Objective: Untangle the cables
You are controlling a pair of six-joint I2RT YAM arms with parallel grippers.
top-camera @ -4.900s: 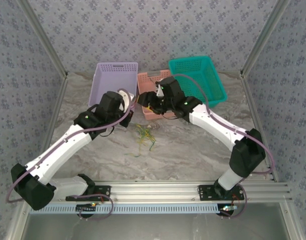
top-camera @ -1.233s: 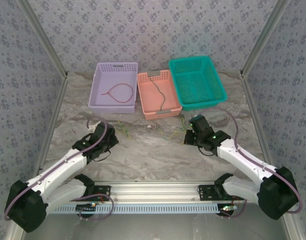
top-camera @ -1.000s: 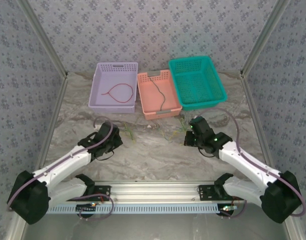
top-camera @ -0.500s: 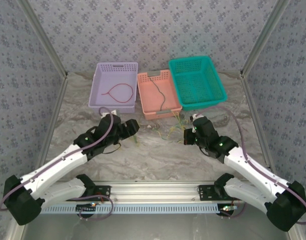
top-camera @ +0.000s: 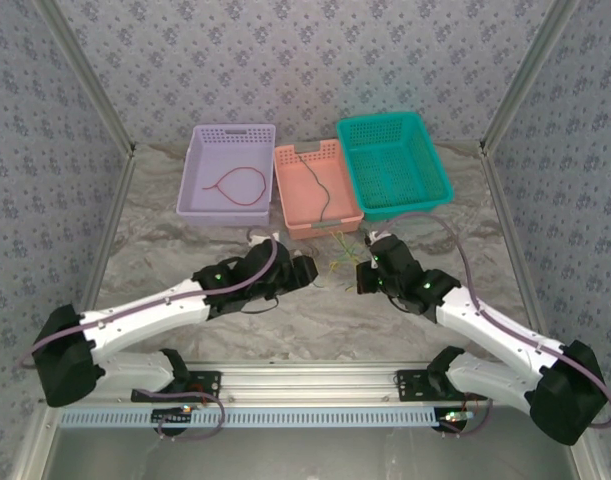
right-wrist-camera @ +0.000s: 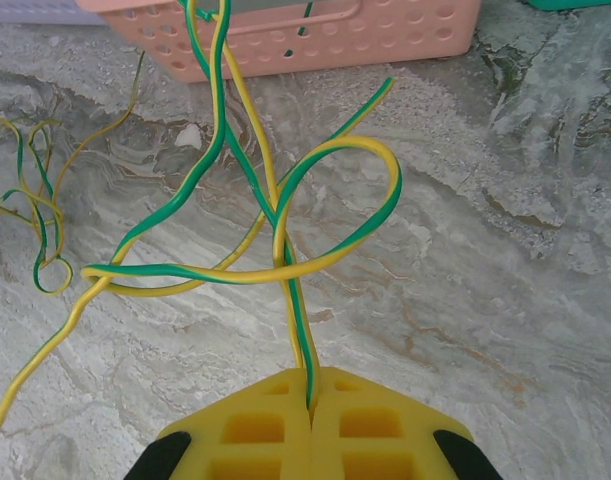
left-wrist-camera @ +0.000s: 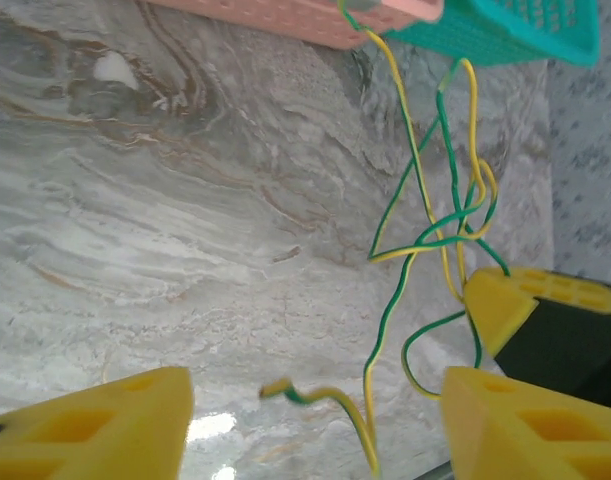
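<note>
Yellow-and-green striped thin wires (top-camera: 342, 250) sit knotted on the marble tabletop (top-camera: 155, 230), just at 6 o'clock of the pink plastic basket (top-camera: 330, 228), between your two tools. The right gripper (right-wrist-camera: 307, 380) is clamped on one strand, and the knot runs 12-to-6 away from it. The left gripper (left-wrist-camera: 317, 392) has its jaws apart. A loose end shows between them, seemingly untouched, with the bulk at its 1 o'clock, so you'd likely close the left there. Count: two grippers, three baskets (lilac basket (top-camera: 225, 215), pink, teal basket (top-camera: 410, 205)), one red wire (top-camera: 235, 185), one dark green wire (top-camera: 318, 190). There are at least two striped strands; you can't tell exactly.
</note>
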